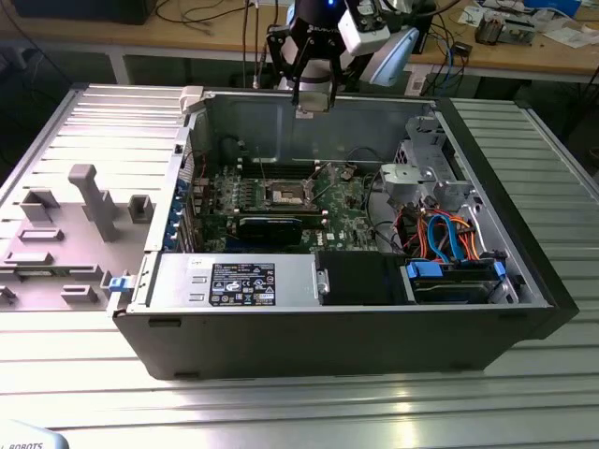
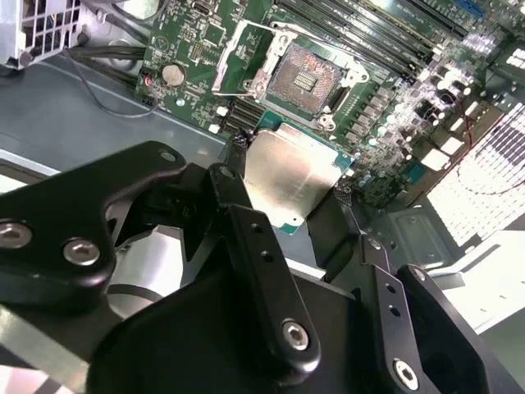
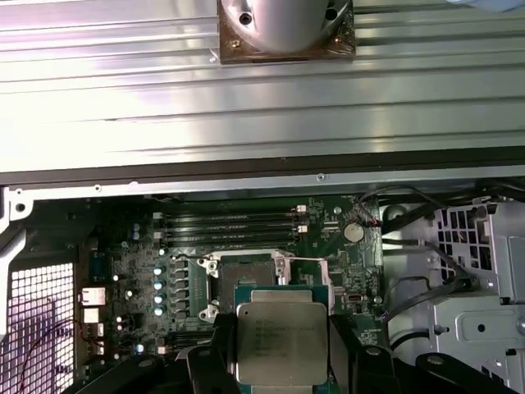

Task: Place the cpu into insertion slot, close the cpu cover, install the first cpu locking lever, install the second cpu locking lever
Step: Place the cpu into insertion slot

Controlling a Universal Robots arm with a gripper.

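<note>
My jaws are clamped on the cpu [image 2: 291, 176], pinching two opposite edges; it hangs above the bare slot [image 2: 308, 78], not touching.

Tool [image 2: 291, 172] clamped, aloft, pointing downward.

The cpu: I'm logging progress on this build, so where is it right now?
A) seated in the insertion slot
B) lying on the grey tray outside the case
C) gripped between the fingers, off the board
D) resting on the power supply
C: in both wrist views the cpu is clamped between the fingers, and the insertion slot beyond it lies bare.
</note>
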